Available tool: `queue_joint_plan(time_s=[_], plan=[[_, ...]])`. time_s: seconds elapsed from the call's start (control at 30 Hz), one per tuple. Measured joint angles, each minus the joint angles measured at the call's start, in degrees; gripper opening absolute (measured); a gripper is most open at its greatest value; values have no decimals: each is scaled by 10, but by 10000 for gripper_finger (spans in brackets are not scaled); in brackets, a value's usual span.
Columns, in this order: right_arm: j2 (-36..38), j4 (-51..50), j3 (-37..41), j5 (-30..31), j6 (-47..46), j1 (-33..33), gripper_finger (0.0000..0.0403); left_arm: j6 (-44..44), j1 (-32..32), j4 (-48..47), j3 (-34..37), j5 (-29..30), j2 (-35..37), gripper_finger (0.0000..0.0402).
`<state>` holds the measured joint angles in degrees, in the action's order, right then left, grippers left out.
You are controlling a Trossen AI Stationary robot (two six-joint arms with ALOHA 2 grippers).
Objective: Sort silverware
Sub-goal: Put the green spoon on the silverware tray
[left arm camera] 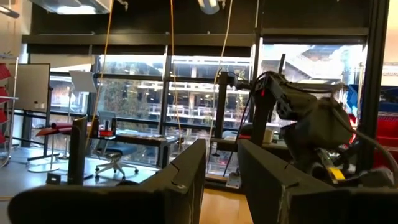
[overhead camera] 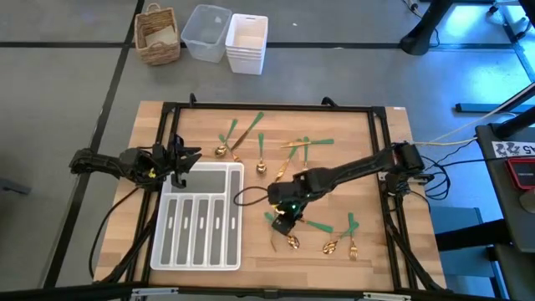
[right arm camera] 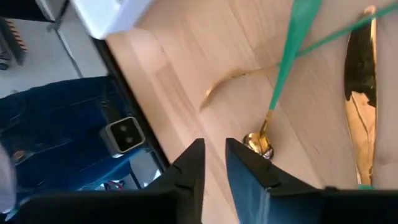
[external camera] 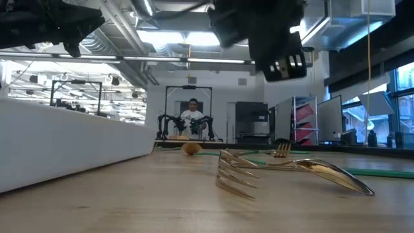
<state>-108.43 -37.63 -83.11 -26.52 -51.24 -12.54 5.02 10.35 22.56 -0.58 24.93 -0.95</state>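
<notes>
On the far left of the high view we see the left end effector (overhead camera: pixel 185 161) hanging over the head end of the white tray (overhead camera: pixel 165 238), which lies on the wooden table (overhead camera: pixel 418 251). In its wrist view the two dark fingers (left arm camera: pixel 186 174) stand a little apart with nothing between them, so we call it open and empty.

Moving right, the silverware is scattered over the table's middle and right part, outside the tray as far as we can tell. One group (overhead camera: pixel 263 144) lies toward the far edge: gold heads and green handles fanned out, some crossing. A second group (overhead camera: pixel 330 238) lies near the front edge, to the right of the tray.

Between these groups the right arm reaches in from the right side, and the right end effector (overhead camera: pixel 284 219) points down over the near group. In its wrist view the fingers (right arm camera: pixel 249 171) show a narrow gap between them and we see nothing in it; a small gold spoon (right arm camera: pixel 273 99) with a green handle lies on the table well below the fingertips, its bowl toward them. They do not touch it.

In the low view a gold fork (external camera: pixel 239 173) and a spoon (external camera: pixel 330 173) lie in front, and a person (external camera: pixel 192 116) sits far behind.
</notes>
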Motion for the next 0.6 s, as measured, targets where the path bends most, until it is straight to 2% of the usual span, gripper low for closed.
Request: queue_joint_plan(time_s=[0.23,0.6], plan=[[-47,1,0,36,-11,-14,140,21,0,-11,0,0,0,88],[-78,10,0,95,-14,-26,147,12,0,-12,0,0,0,88]])
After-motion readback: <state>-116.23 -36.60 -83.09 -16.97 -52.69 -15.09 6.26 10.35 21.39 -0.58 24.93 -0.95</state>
